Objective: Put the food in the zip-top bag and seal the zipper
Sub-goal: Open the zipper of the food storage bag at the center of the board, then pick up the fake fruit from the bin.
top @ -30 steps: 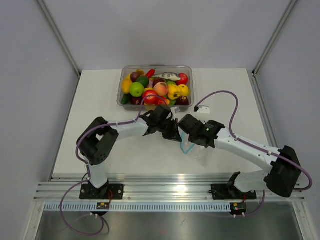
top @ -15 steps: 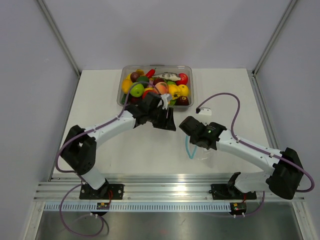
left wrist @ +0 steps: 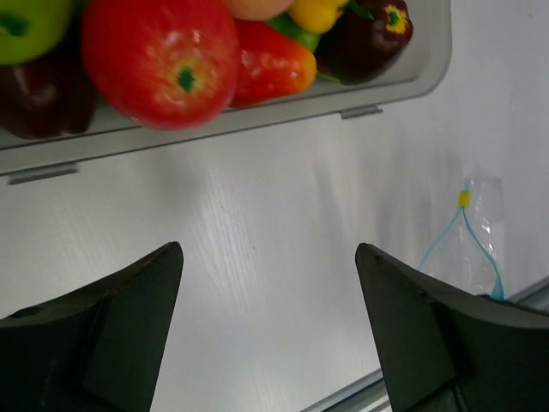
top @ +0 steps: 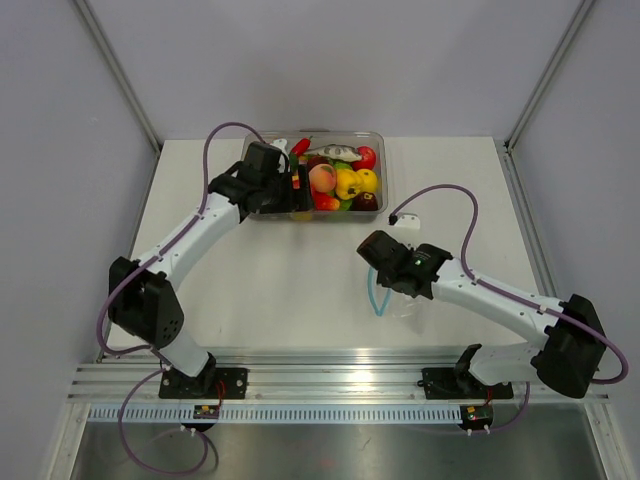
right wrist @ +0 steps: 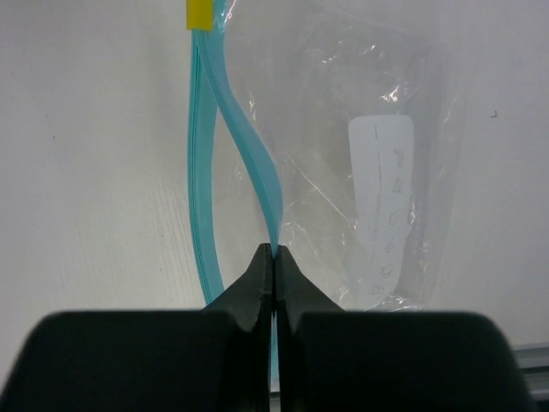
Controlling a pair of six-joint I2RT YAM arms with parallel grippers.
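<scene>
Evidently nothing is bagged yet: the right end effector (right wrist: pixel 274 251), at five o'clock on the tabletop (top: pixel 300 290), is closed on one lip of the parted zipper (right wrist: pixel 206 172) of the seemingly empty zip-top bag (right wrist: pixel 377 172), while the left end effector (left wrist: pixel 268 249) hangs open beside the tub (left wrist: pixel 377 90) of toy food (left wrist: pixel 163 56) at twelve o'clock.

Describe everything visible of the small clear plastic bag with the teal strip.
The small clear crinkly plastic bag hangs over the white table. Its teal-blue zipper strip runs along one edge, the two halves parted in a narrow loop, with a yellow tab at one end. A white printed label shows on it. Nothing shows inside. The right gripper, shut, pinches one half of the strip.
</scene>
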